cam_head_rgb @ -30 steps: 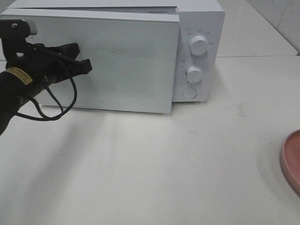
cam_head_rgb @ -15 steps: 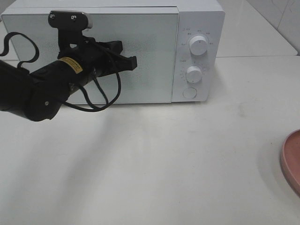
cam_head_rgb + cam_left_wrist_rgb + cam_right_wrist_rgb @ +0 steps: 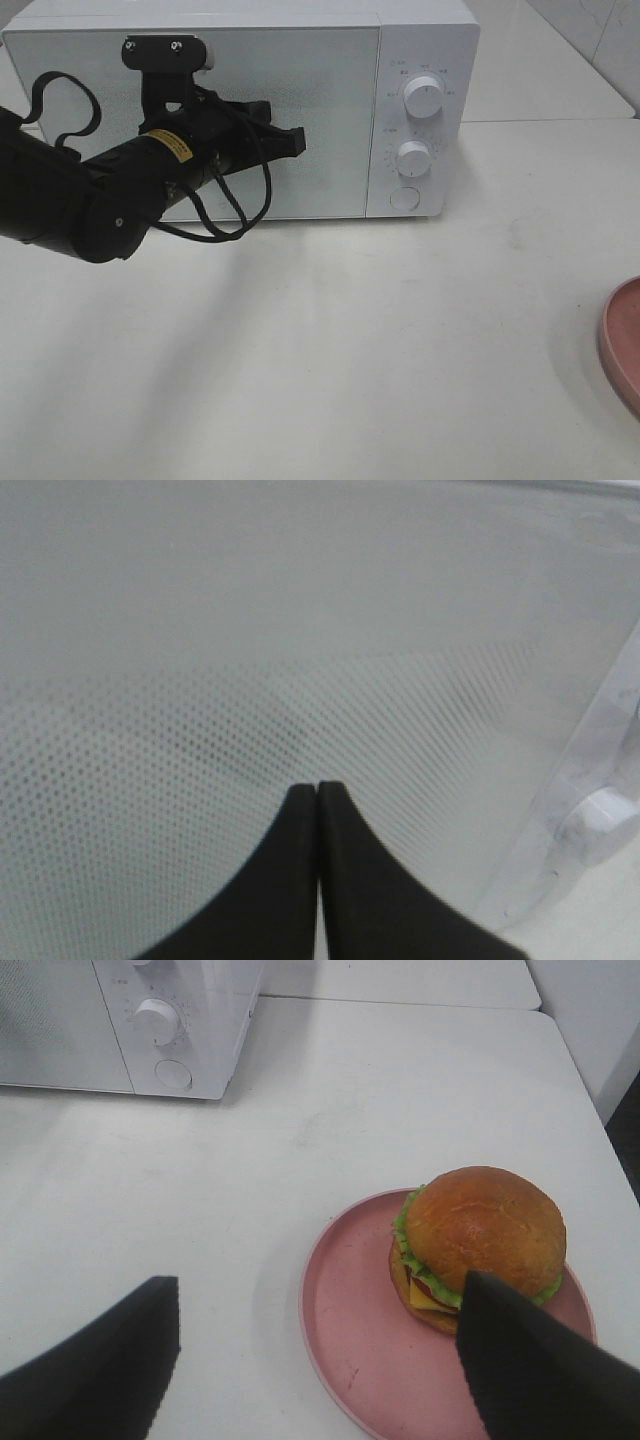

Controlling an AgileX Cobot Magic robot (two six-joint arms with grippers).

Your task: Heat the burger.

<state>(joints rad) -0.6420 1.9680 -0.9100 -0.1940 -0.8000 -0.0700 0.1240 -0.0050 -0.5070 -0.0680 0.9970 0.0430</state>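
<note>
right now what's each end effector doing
Left end effector: closed, holding nothing, tips at the microwave door.
Right end effector: open, holding nothing, above the burger.

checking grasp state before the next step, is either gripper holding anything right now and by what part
Nothing is held. The left gripper is shut on nothing at the microwave door. The right gripper hangs open above the burger on the pink plate.

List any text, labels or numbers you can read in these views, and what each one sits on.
None can be read.
Small marks around the two dials on the microwave control panel: too small and blurred.
Yellow sticker on the left arm with dark print: too blurred.
Burger and pink plate: no text.
</note>
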